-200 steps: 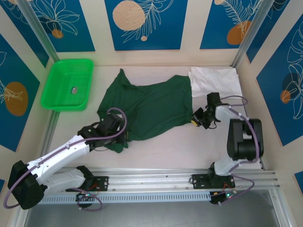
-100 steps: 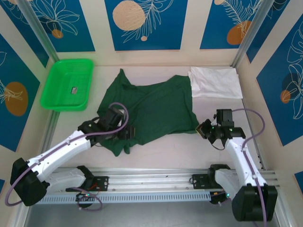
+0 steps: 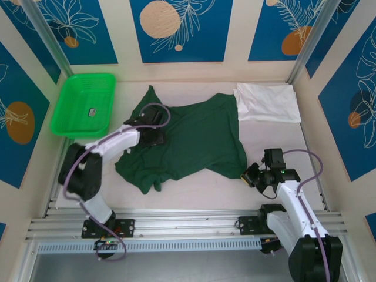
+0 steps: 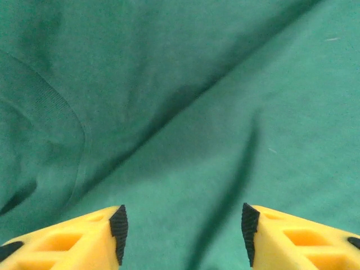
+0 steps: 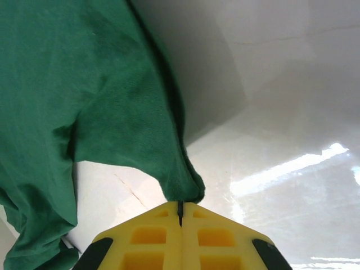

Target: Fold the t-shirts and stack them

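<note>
The task looks to us about half done at best. On the tabletop (image 3: 211, 189), the dark green t-shirt (image 3: 194, 138) is the largest thing and lies spread across the middle. It is rumpled and unfolded, with one sleeve pointing toward the far wall and its near left edge bunched. The white t-shirt (image 3: 267, 103) sits in the far right corner as a compact, roughly rectangular bundle. We judge it to be folded, though we cannot see its layers. Nothing is stacked; the two shirts just meet at the green one's far right corner. What remains is to flatten and fold the green shirt, then put one shirt on the other.

The left gripper (image 4: 183, 233) hovers over the green shirt's upper left part, jaws apart, with nothing between them. The right gripper (image 5: 180, 211) is clenched on the shirt's near right corner.

We count two t-shirts, one bright green mesh basket (image 3: 84, 76) at the far left, two grippers and one small dark item (image 3: 93, 111) in the basket.
</note>
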### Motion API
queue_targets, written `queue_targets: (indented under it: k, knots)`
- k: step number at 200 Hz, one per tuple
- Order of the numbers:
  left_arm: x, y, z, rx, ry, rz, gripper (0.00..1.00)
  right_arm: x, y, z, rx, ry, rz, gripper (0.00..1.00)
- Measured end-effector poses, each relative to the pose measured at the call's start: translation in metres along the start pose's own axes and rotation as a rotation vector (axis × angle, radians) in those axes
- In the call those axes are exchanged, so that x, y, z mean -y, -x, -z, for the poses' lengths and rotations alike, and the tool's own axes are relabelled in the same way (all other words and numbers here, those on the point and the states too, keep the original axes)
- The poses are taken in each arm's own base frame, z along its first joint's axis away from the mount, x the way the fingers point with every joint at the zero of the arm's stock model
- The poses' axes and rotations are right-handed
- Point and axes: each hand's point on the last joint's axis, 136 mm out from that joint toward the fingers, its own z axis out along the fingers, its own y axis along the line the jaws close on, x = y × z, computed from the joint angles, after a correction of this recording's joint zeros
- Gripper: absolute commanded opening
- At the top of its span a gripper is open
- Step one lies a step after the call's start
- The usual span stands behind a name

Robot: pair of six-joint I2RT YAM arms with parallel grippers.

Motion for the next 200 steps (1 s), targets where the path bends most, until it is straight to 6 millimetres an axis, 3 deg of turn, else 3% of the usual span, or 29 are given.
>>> queue_targets:
  k: [32, 73, 100, 143, 200]
  knots:
    - [-0.018, 0.029, -0.051, -0.041, 0.103, 0.049, 0.52, -0.008, 0.006, -0.001, 0.023, 0.034, 0.022, 0.0]
    - [-0.011, 0.095, -0.083, 0.031, 0.167, 0.041, 0.51, -0.014, 0.009, -0.002, 0.037, 0.061, 0.055, 0.0]
    - [-0.006, 0.118, -0.105, 0.038, 0.212, 0.012, 0.51, -0.016, 0.01, -0.002, 0.04, 0.07, 0.071, 0.0]
    - [0.0, 0.16, -0.119, 0.083, 0.232, -0.012, 0.49, -0.017, 0.01, -0.002, 0.042, 0.075, 0.083, 0.0]
    - [-0.028, 0.201, -0.128, 0.116, 0.275, -0.024, 0.47, -0.02, 0.012, -0.003, 0.044, 0.084, 0.09, 0.0]
